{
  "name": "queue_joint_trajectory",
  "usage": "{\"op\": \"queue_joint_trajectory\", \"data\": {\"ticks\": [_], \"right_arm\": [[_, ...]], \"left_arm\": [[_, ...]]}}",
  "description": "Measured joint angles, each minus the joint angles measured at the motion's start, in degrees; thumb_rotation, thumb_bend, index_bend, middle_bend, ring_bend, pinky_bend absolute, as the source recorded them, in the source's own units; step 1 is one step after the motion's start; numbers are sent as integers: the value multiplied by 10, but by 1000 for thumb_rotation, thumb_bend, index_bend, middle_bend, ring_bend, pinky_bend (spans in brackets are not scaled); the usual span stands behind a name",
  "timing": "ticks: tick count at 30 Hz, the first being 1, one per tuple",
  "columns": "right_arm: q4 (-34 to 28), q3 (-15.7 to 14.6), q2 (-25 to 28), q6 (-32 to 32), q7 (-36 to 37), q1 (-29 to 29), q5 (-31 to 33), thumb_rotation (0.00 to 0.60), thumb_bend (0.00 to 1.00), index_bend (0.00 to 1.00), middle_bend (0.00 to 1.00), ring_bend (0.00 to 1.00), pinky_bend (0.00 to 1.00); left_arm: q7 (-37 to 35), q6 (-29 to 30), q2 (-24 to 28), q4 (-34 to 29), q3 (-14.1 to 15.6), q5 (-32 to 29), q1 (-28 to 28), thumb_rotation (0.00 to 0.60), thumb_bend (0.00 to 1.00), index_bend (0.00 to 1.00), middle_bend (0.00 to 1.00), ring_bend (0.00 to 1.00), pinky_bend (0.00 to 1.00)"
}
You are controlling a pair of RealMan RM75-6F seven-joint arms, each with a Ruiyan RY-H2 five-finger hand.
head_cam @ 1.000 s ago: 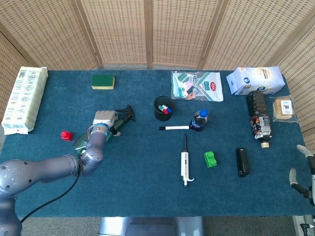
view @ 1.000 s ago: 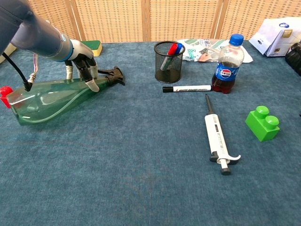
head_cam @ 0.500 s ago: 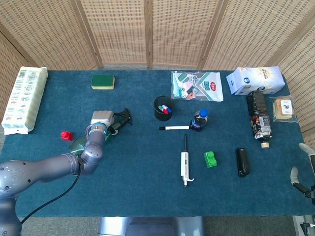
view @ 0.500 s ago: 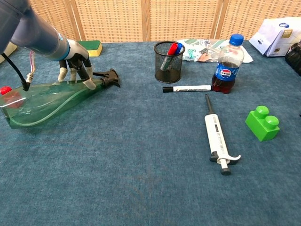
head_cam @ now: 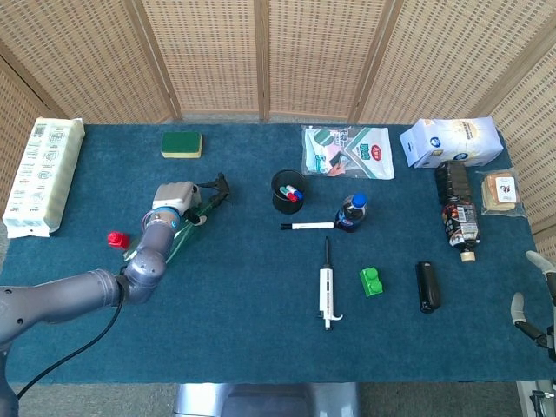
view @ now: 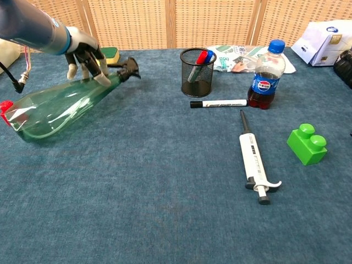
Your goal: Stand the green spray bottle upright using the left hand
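Green and translucent, the spray bottle [view: 60, 107] lies tilted at the left of the table [view: 165, 209], its base low beside a small red object [view: 5, 106] and its black trigger head [view: 127, 67] raised off the blue cloth. We see the left hand [view: 85, 52] gripping the bottle at the neck, fingers [view: 102, 77] wrapped over the top just behind the trigger head; we judge this grip is chosen so that the base can act as a pivot while the neck is swung upward. We read the bottle as partway through its rise, not yet upright. No liquid can be made out in it. In the head view the same hand [head_cam: 171, 201] sits over the neck, with the green body [head_cam: 178, 236] showing beneath the forearm. The right hand [head_cam: 534, 304] shows only at the frame's right edge, well apart from the work; whether it is spread or clenched we cannot tell. Among the containers, a black mesh cup [view: 197, 72] holds markers, one red and one blue; a cola bottle [view: 264, 75] with a blue cap stands upright, dark liquid filling its lower part. A loose marker [view: 218, 103] lies between cup and cola bottle, near both.
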Motion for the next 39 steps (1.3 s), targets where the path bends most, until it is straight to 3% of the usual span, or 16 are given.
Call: {"op": "queue_joint_trajectory", "data": {"ticks": [6,12,26,39], "right_arm": [[3,1,-5,4,2,0,-3,600,557,176,229,54,117],[6,2,-10,8,4,0,-8,600,555,176,229,54,117],[9,3,-20,7,8,5,-15,600,552,174,229,54,117],[16,6,-31,-2,18,13,-11,600,552,172,229,54,117]], "left_arm": [[-91,5,26,-42,-27,120,41,577,476,514,493,514,717],[-208,32,52,-104,-56,279,103,588,474,511,481,513,713],[-536,153,84,-229,-85,643,271,595,473,509,462,488,654],[-803,245,63,-226,-78,823,357,589,474,510,450,467,621]]}}
